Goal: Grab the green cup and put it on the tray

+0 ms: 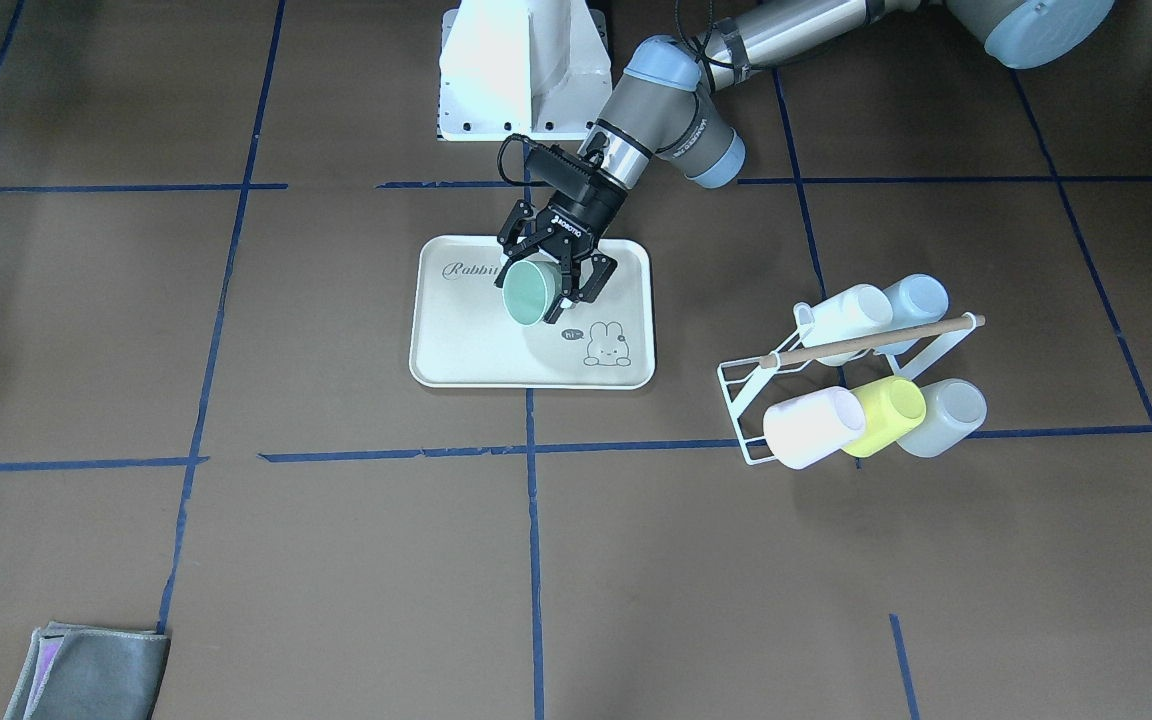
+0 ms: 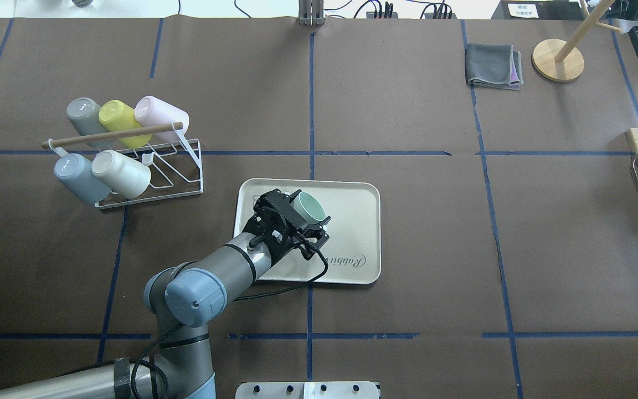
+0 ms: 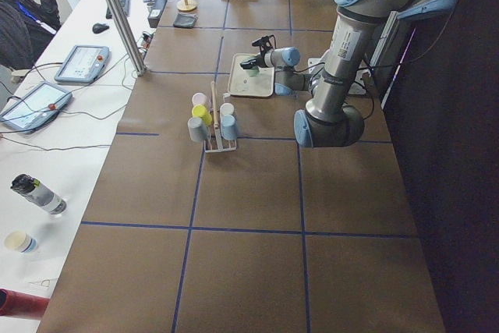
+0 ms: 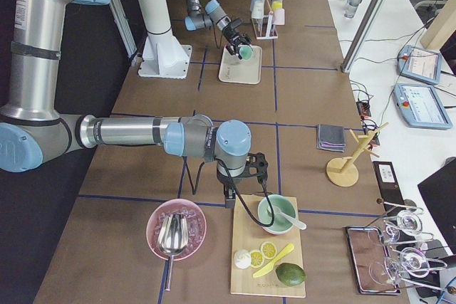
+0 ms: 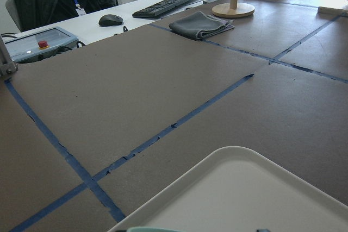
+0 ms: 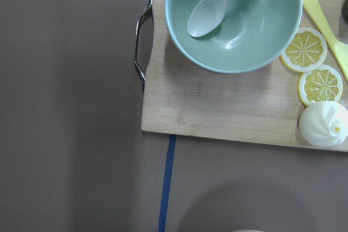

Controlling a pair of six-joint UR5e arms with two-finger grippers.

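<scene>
My left gripper (image 1: 542,287) is shut on the pale mint-green cup (image 1: 530,293), with a finger on either side of it. It holds the cup tilted, mouth away from the robot, just over the middle of the cream tray (image 1: 476,350). The overhead view shows the same gripper (image 2: 308,215), the cup (image 2: 311,207) and the tray (image 2: 352,221) with its "Rabbit" script. The tray's far corner (image 5: 250,194) shows in the left wrist view. My right gripper (image 4: 243,170) shows only in the exterior right view, above a wooden board; it is open.
A white wire rack (image 2: 147,183) with several cups, one of them yellow-green (image 2: 118,114), stands on the robot's left. A folded grey cloth (image 2: 493,66) and a wooden stand (image 2: 558,60) lie far right. A bamboo board (image 6: 217,107) carries a green bowl (image 6: 234,20).
</scene>
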